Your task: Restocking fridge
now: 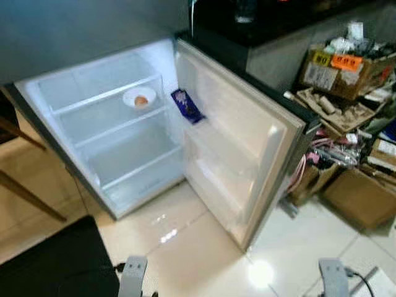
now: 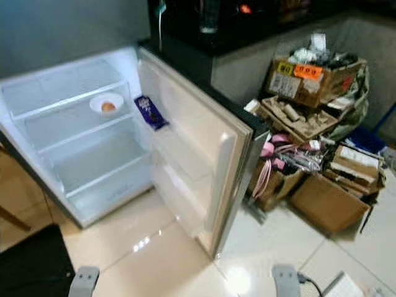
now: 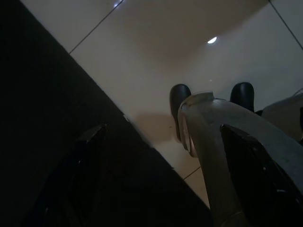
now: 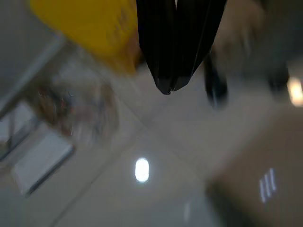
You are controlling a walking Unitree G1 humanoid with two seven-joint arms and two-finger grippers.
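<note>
The small fridge (image 1: 37, 93) stands open, its door (image 1: 241, 142) swung out to the right. On its middle glass shelf sits a white bowl (image 1: 140, 97) holding a small orange-brown item. A dark blue packet (image 1: 186, 106) leans in the door's upper rack. The other shelves and door racks look bare. Both arms hang low at the bottom edge of the eye views. In the left wrist view my left gripper (image 3: 163, 130) is open over the tiled floor, with nothing between its fingers (image 3: 80, 179). My right gripper (image 4: 167, 89) is shut, empty, above the floor in a blurred picture.
Cardboard boxes (image 1: 346, 68) full of clutter are piled right of the door, more on the floor (image 1: 359, 195). A black mat (image 1: 55, 263) lies at lower left, wooden furniture legs (image 1: 28, 195) beside it. A dark counter (image 1: 272, 18) runs behind. Glossy tiles (image 1: 185, 247) lie before the fridge.
</note>
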